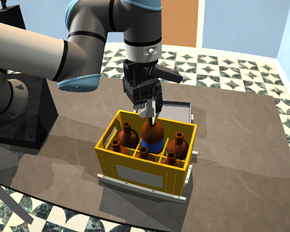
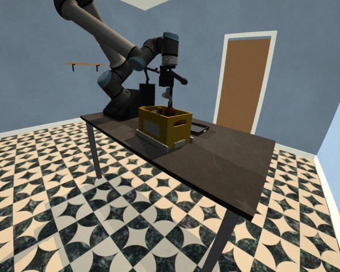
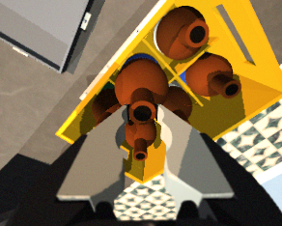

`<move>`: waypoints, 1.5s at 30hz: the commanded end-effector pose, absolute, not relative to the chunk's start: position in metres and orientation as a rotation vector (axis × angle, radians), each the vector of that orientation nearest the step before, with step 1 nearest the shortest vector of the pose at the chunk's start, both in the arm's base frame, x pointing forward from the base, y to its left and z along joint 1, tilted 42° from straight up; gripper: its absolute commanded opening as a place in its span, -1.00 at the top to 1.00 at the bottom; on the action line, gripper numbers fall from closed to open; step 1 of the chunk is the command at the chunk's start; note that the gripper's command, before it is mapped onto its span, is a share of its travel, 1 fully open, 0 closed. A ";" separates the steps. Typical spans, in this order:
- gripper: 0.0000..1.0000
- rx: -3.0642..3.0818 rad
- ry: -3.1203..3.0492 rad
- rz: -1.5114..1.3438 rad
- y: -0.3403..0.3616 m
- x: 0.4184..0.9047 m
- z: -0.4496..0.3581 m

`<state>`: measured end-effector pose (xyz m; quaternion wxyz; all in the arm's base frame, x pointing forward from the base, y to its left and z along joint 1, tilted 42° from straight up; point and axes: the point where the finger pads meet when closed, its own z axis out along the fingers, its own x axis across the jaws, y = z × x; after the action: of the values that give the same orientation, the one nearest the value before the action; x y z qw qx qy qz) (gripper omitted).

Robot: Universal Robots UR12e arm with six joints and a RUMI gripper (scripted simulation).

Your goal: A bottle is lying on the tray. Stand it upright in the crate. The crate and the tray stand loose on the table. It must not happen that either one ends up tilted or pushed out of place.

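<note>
You see two-jaw gripper [image 1: 151, 115] with jaws clamped on neck of brown bottle with blue label [image 1: 152, 136], upright in back middle cell of yellow plastic crate [image 1: 140, 172]. Five brown bottles fill other cells. Grey tray [image 1: 176, 103] behind crate on dark table [image 1: 240, 149].

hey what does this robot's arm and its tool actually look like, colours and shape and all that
The arm is made of thick rounded tubes in a pale beige-grey, with thin black rings at the joints and light blue end caps. The wrist section is lighter grey. The tool has a blocky black body with a dark handle-like piece sticking out sideways, and two pale grey tapered fingers. No loose cables show.
</note>
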<state>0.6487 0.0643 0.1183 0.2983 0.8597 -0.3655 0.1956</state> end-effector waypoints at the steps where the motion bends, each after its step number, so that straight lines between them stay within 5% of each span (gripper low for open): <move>1: 1.00 2.284 -0.971 0.521 0.065 0.649 0.119; 45: 1.00 2.284 -0.971 0.521 0.050 0.652 0.103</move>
<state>0.6506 0.0534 0.1061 0.2984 0.8597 -0.3655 0.1956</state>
